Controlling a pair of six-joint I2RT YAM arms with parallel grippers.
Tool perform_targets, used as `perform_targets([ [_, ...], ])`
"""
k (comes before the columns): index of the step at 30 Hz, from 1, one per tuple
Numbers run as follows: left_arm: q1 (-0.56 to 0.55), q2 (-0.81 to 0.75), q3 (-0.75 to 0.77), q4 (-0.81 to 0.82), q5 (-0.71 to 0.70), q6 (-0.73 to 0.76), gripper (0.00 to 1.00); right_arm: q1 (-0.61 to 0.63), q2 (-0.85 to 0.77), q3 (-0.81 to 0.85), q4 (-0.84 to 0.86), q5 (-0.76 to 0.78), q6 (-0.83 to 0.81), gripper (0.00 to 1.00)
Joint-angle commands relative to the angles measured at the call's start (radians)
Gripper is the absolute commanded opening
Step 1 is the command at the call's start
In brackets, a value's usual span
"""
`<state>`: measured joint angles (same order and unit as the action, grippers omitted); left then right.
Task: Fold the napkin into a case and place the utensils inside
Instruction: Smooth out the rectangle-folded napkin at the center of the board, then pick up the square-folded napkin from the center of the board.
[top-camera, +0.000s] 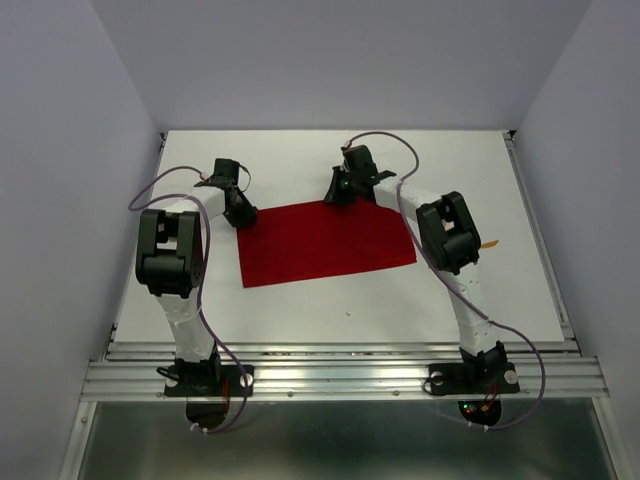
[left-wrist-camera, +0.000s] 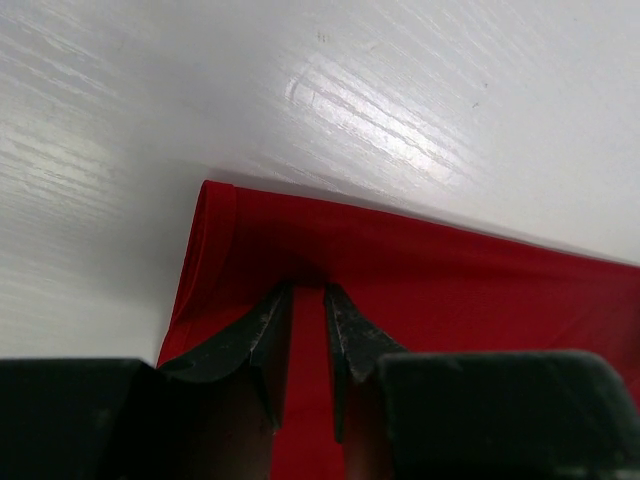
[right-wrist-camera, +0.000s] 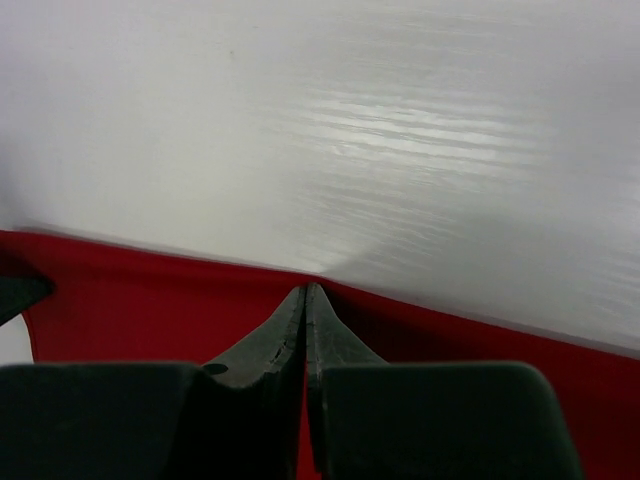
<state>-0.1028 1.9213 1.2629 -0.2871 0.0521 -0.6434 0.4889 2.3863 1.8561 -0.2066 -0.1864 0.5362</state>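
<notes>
Top external view: the napkin (top-camera: 325, 243) lies spread flat on the table (top-camera: 450, 310) with no fold in it yet, so this looks like the first fold being set up. The left gripper (top-camera: 240, 215) sits at the far left corner, and the right gripper (top-camera: 337, 196) is further along the far edge. Up close, the right one's fingers are pressed together at the hem, seemingly nipping it. The left's stand slightly apart with red cloth in the gap, and I cannot tell if it is clamped. An orange utensil (top-camera: 489, 243) peeks out beyond the right arm, well apart. Next, I'd guess, both need to lift evenly and carry that edge toward the near side.
</notes>
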Motion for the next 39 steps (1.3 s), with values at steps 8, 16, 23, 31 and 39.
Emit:
perform_targets([
  [8,0.003,0.018,-0.005,-0.015,-0.011,0.022,0.31,-0.102,-0.208,-0.192,0.042,0.099,-0.051,0.08],
  [16,-0.003,-0.048,0.015,-0.052,-0.029,0.036,0.33,-0.139,-0.329,-0.270,0.042,0.172,-0.097,0.09],
  [23,-0.023,-0.191,0.009,-0.121,-0.135,0.060,0.38,-0.219,-0.515,-0.492,0.062,0.209,-0.153,0.29],
  [31,-0.023,-0.280,-0.184,-0.100,-0.143,0.059,0.59,-0.297,-0.587,-0.646,0.061,0.222,-0.216,0.45],
  [39,-0.021,-0.309,-0.286,-0.067,-0.141,0.027,0.77,-0.306,-0.527,-0.657,0.013,0.142,-0.289,0.51],
])
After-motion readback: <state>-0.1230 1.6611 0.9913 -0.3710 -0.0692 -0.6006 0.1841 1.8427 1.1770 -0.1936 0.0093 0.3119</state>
